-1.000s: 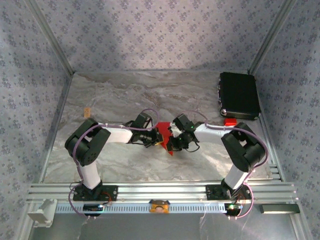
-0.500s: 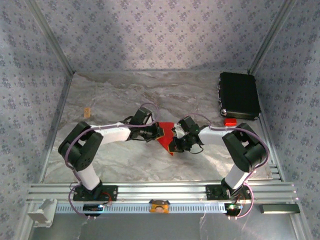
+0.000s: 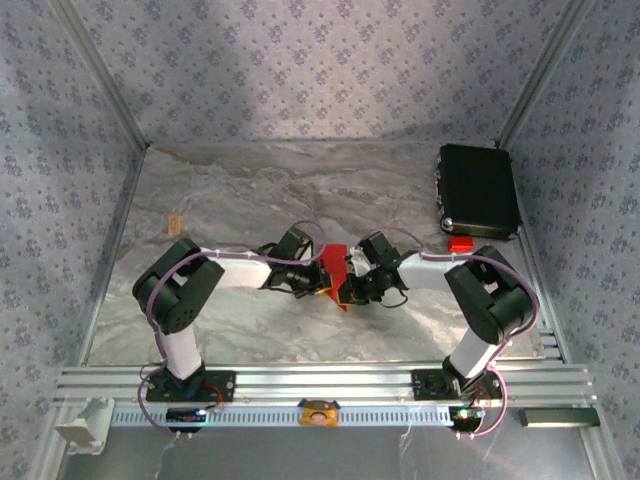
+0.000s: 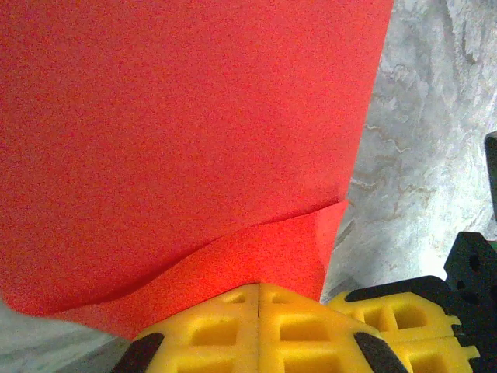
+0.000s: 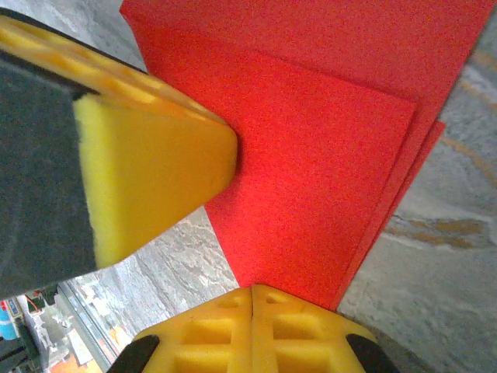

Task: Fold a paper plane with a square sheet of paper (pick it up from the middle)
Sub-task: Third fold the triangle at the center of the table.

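Observation:
The square sheet of paper [image 3: 335, 266] is bright red, folded into layers, and held just above the marble table between both arms. In the left wrist view the sheet of paper [image 4: 186, 132] spreads wide, with a lower layer bowing out, and my left gripper [image 4: 258, 286] is shut on its near edge. In the right wrist view the folded paper [image 5: 311, 155] shows stacked edges on its right side, and my right gripper [image 5: 252, 289] is shut on its narrow end. From above, the left gripper [image 3: 319, 278] and right gripper [image 3: 347, 287] sit almost touching.
A black case [image 3: 478, 190] lies at the back right, with a small chunky red piece [image 3: 460, 244] just in front of it. A small tan object [image 3: 174, 224] sits at the left. The marble tabletop [image 3: 250, 190] is walled on three sides.
The left gripper has moved right, closer to the right gripper. The red paper between them now looks narrower and more upright.

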Controlling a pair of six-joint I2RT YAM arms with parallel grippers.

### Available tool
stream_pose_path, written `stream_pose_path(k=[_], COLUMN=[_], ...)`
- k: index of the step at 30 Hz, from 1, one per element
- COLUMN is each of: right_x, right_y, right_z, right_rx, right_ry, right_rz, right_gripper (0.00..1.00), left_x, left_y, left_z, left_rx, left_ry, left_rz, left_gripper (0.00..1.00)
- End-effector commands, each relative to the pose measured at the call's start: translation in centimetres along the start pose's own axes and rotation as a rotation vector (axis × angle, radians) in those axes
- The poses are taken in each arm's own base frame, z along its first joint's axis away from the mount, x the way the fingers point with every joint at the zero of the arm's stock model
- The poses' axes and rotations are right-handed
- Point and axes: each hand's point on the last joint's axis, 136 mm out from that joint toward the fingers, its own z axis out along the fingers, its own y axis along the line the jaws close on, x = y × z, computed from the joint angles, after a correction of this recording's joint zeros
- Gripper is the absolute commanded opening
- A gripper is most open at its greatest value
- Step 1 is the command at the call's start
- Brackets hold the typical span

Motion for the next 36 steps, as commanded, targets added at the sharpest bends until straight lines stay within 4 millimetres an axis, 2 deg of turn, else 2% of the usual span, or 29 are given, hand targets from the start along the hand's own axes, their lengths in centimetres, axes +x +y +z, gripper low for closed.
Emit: stream_pose_path(k=[1, 7, 14, 18, 22, 25, 27, 31, 36], right_x=[2.2, 1.8, -0.4, -1.1, -1.3, -0.4, 0.5, 2.1, 2.5], right_y=[-3.0, -1.9, 2.3, 3.4, 1.8, -0.4, -1.7, -3.1, -3.5], right_z=[0.3, 0.0, -1.6, -1.6, -0.4, 0.6, 0.7, 0.5, 0.4], right_rx=[0.100, 0.066, -0.021, -0.022, 0.033, 0.087, 0.130, 0.157, 0.156], right_ry=[0.051, 0.037, -0.012, -0.017, 0.001, 0.038, 0.055, 0.065, 0.068], right_rz=[0.082, 0.055, -0.048, -0.080, -0.053, -0.004, 0.016, 0.053, 0.073], right_gripper=[0.00, 0.00, 0.04, 0.07, 0.08, 0.06, 0.02, 0.00, 0.00], left_x=[-0.6, -1.1, -0.6, -0.4, -0.5, -0.6, -0.7, -1.8, -3.5], left_y=[1.4, 2.1, 2.5, 2.4, 2.5, 2.3, 2.2, 2.1, 2.6], left_z=[0.0, -0.1, 0.5, 0.6, 0.6, 0.6, 0.5, 0.1, -0.7], left_rx=[-0.037, -0.050, -0.064, -0.067, -0.069, -0.066, -0.067, -0.057, -0.048], left_ry=[-0.014, -0.016, 0.008, 0.013, 0.011, 0.011, 0.007, -0.021, -0.058], left_rz=[0.000, -0.011, -0.029, -0.027, -0.027, -0.023, -0.019, -0.017, -0.031], left_gripper=[0.01, 0.00, 0.00, 0.00, 0.00, 0.00, 0.00, 0.00, 0.00])
